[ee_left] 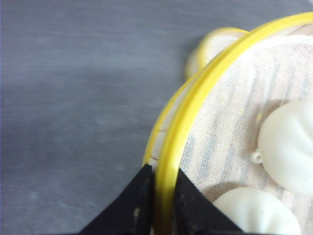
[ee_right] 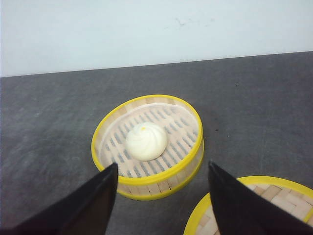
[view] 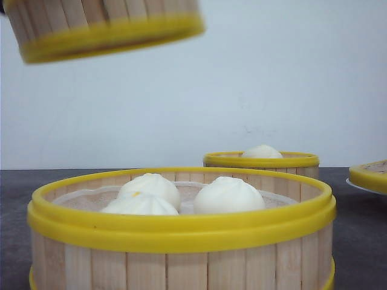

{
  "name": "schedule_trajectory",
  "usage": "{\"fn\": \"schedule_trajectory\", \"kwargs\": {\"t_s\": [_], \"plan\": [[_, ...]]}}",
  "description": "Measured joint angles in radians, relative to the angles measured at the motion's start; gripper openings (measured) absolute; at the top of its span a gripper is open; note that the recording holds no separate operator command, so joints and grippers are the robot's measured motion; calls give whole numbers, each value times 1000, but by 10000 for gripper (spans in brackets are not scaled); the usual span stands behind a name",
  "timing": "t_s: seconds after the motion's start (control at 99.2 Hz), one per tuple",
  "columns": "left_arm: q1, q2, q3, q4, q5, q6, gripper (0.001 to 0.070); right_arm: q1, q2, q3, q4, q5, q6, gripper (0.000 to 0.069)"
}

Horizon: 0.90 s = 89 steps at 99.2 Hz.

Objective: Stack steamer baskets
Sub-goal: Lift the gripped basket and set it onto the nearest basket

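Left wrist view: left pincer (ee_left: pixel 164 196) pinching raised steamer basket (ee_left: pixel 234 127) rim; right wrist view: right pincer (ee_right: pixel 161 196) spread above single-bun basket (ee_right: pixel 147 146).

Looks like a lab or test bench setup, not a real kitchen. Dark grey matte table (ee_right: pixel 49 122), plain white wall (view: pixel 272 78) right behind it, w/ only faint scuffs on it. On the table just steamer baskets (ee_right: pixel 147 145) w/ white buns (view: pixel 228 195) inside and a steamer lid on a white plate, laid out apart from each other. Black robot fingers (ee_right: pixel 93 205) frame the wrist views, so it's a robot rig.
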Motion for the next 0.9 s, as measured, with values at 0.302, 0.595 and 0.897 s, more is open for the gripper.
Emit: {"fn": "schedule_trajectory", "kwargs": {"t_s": [0.302,0.595,0.897], "plan": [[-148,-31,-10,-124,-5,50,22,0,0,0,-6,0,0,354],[-275,-31,-144,-76,-44,54,22,0,0,0,0,0,0,354],[-357,-11,-277,59,-108,49,22,0,0,0,2,0,0,354]]}}
